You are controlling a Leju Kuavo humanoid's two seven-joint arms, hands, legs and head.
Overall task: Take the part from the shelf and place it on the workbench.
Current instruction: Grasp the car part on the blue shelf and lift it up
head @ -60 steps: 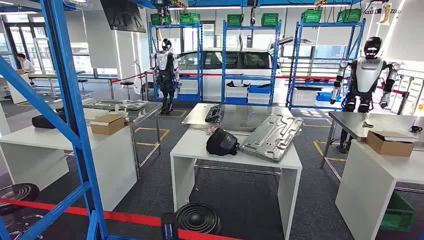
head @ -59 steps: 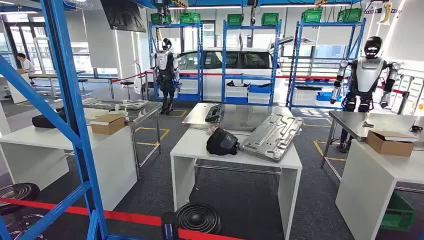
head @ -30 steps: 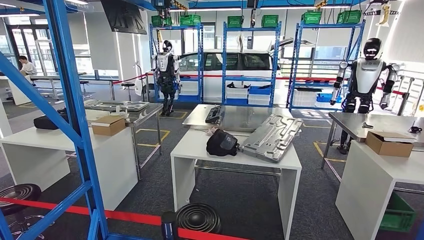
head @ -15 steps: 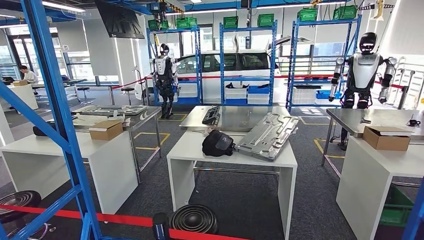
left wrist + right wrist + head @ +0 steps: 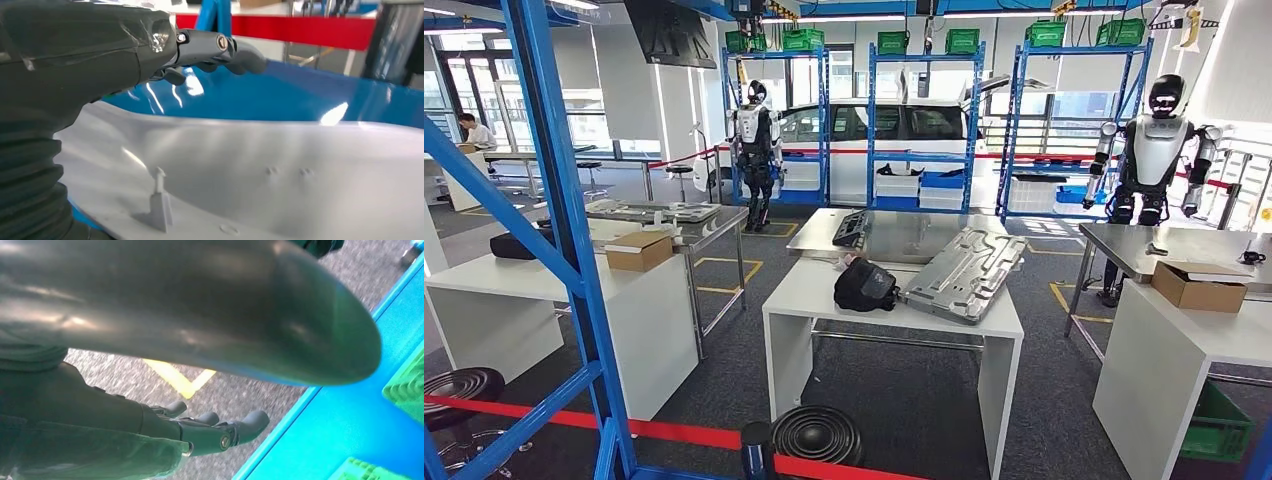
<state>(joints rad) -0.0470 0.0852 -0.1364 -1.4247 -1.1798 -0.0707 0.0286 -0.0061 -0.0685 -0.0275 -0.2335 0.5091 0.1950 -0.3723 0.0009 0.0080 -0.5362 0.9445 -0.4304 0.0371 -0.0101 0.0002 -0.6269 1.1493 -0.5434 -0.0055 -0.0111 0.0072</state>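
A large light grey formed part (image 5: pixel 280 170) lies on the glossy blue shelf surface (image 5: pixel 300 95) in the left wrist view. My left hand (image 5: pixel 200 47) hovers just over its edge, fingers stretched out and loosely curled with nothing between them. In the right wrist view my right hand (image 5: pixel 200 430) hangs with fingers extended and empty, beneath a dark glossy rounded shape (image 5: pixel 200 305) that I cannot identify. The white workbench (image 5: pixel 824 290) stands ahead in the head view, beyond the blue shelf frame (image 5: pixel 564 200).
A silver panel (image 5: pixel 964 272) and a black object (image 5: pixel 865 286) lie on the workbench. Red barrier tape (image 5: pixel 674 432) and a black round stool (image 5: pixel 816 435) are in front. Side tables carry cardboard boxes (image 5: pixel 1199 285). Two other robots (image 5: pixel 1159 150) stand farther back. Green crates (image 5: pixel 407 380) sit beside the shelf.
The head camera has swayed: half a second ago the whole scene sat tilted, lower on the left and higher on the right, now it is back. Nothing on the benches has moved.
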